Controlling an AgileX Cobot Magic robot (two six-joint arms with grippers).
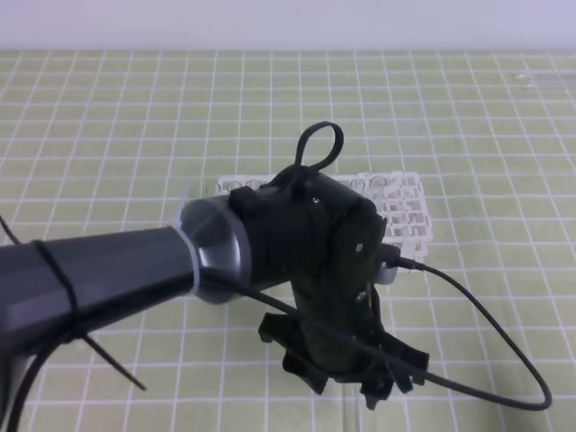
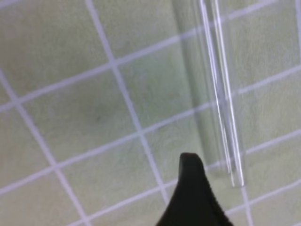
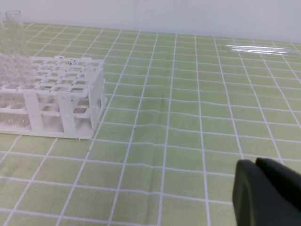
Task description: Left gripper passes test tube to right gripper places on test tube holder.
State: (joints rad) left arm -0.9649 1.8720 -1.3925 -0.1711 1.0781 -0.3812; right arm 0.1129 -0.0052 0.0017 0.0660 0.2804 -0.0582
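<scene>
In the left wrist view a clear test tube (image 2: pixel 218 94) lies flat on the green grid mat, its end near the bottom right. One black fingertip (image 2: pixel 190 188) stands just left of it, not touching. From above, my left gripper (image 1: pixel 360 382) points down at the mat with its claws spread open and nothing in them. The white test tube holder (image 1: pixel 400 211) stands behind the left wrist, partly hidden, and shows in part as the rack (image 3: pixel 56 94) at the left of the right wrist view. Only a black corner of my right gripper (image 3: pixel 268 193) shows.
A clear tube (image 3: pixel 14 37) stands upright in the rack's far left corner. Another tube (image 3: pixel 258 48) lies on the mat at the far right, faintly visible from above as the far tube (image 1: pixel 540 81). A black cable (image 1: pixel 504 333) loops over the mat right of the left arm.
</scene>
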